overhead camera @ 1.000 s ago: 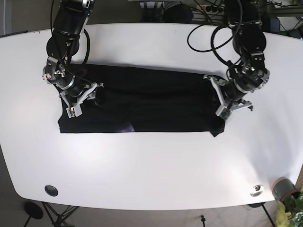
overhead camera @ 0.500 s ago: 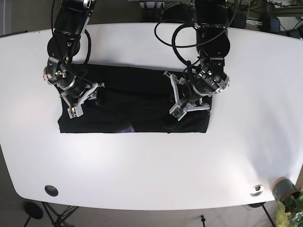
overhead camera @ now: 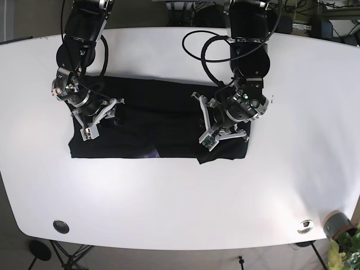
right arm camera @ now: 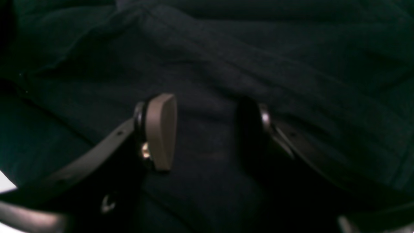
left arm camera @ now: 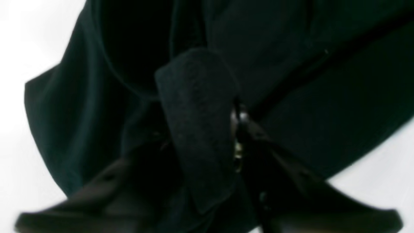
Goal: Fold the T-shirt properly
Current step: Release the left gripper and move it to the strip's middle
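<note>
White tabletop (overhead camera: 180, 191) carries the black cotton T-shirt (overhead camera: 163, 121), long axis sideways. Left gripper (overhead camera: 209, 138) pinches its folded-over end; right gripper (right arm camera: 207, 129) hovers agape over the other end.

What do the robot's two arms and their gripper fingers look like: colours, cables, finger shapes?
Both arms are black, jointed, with looping black cables near the left arm. The grippers have pale grey brackets. The right gripper has black fingers; one flat, rounded pad looks tan-grey.

T-shirt (overhead camera: 163, 121) mostly black; table (overhead camera: 180, 197) white; right tool (right arm camera: 207, 129) black, one tan pad
</note>
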